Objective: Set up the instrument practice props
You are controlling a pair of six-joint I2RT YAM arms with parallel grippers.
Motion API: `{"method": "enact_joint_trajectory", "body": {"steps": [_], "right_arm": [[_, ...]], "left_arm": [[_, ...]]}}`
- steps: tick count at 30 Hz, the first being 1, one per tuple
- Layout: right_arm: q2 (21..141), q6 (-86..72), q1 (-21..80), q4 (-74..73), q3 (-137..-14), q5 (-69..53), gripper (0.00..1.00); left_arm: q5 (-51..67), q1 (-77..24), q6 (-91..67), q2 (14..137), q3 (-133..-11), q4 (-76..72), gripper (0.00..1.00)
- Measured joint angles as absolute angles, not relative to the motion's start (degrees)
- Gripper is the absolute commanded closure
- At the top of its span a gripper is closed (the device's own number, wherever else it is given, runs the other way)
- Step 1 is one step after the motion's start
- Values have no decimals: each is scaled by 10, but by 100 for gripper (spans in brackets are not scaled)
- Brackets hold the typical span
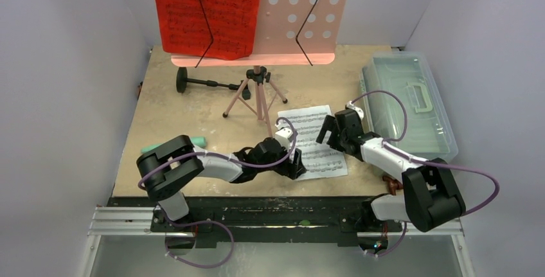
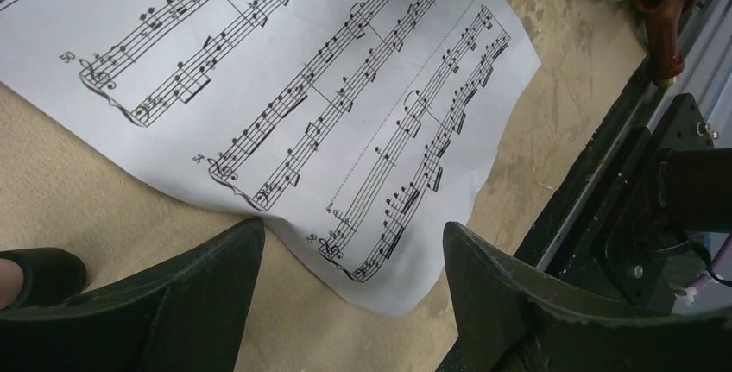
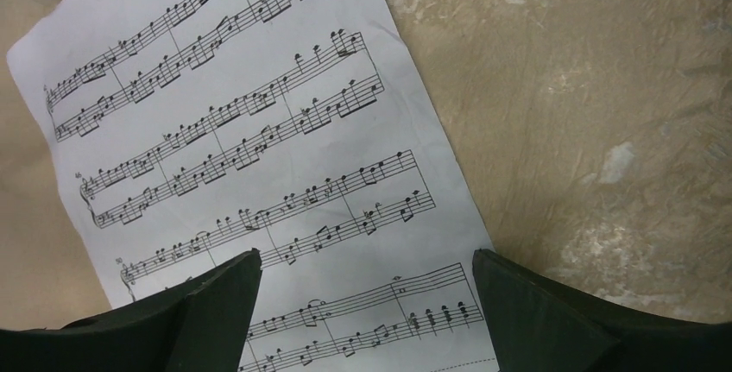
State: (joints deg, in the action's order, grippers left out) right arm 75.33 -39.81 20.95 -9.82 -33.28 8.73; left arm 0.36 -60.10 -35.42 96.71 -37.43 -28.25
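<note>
Left gripper (image 2: 352, 230) and right gripper (image 3: 364, 255) hang open and empty, the white sheet-music page (image 2: 285, 87) lying flat beneath both jaws. A pinch may crease or skid it, and the close wrists may clash. Beyond the jaws stands the pink music stand (image 1: 270, 58) holding the red page (image 1: 205, 7); the clear box (image 1: 405, 97) lies outboard of the right jaws.

Overhead rear view, wrist views close, sharing white page (image 1: 310, 126)

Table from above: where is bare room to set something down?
Bare tabletop lies between the black stand and teal tube at left, and between the tripod and clear box. The near middle is crowded: the left gripper and right gripper hang over the white page.
</note>
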Motion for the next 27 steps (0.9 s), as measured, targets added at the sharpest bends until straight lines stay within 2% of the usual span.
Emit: {"method": "enact_joint_trajectory", "body": {"steps": [12, 15, 27], "right_arm": [[712, -405, 209, -71, -297, 41, 4], [704, -410, 209, -71, -291, 33, 4], [692, -424, 209, -60, -279, 17, 4]], "left_arm": [[45, -593, -416, 969, -390, -291, 27], [40, -593, -427, 969, -409, -281, 24], [-77, -589, -536, 926, -410, -164, 21]]}}
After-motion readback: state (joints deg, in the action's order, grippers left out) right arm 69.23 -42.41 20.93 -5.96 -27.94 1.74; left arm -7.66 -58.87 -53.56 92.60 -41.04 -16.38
